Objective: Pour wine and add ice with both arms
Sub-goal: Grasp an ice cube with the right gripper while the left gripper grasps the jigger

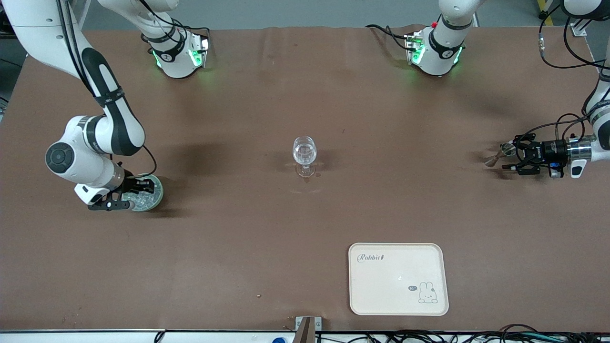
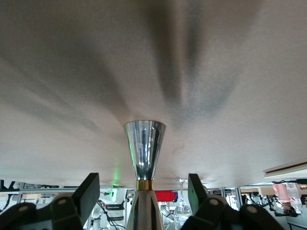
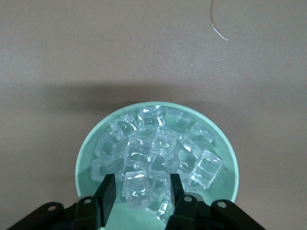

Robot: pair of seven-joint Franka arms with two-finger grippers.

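Observation:
A pale green bowl point(image 1: 156, 190) full of clear ice cubes point(image 1: 143, 198) stands near the right arm's end of the table. My right gripper point(image 1: 129, 194) is down in the bowl, open, its fingers on either side of one ice cube point(image 3: 140, 188) with small gaps. The bowl's rim point(image 3: 86, 148) shows in the right wrist view. A clear stemmed glass point(image 1: 304, 155) stands mid-table. My left gripper point(image 1: 509, 155) lies level and low near the left arm's end, open, its fingers point(image 2: 90, 191) on either side of a silver metal jigger point(image 2: 144, 148) without touching it.
A cream tray point(image 1: 398, 278) with a rabbit drawing lies nearer the front camera than the glass, toward the left arm's end. The two arm bases point(image 1: 178, 55) stand along the table's back edge. A brown mat covers the table.

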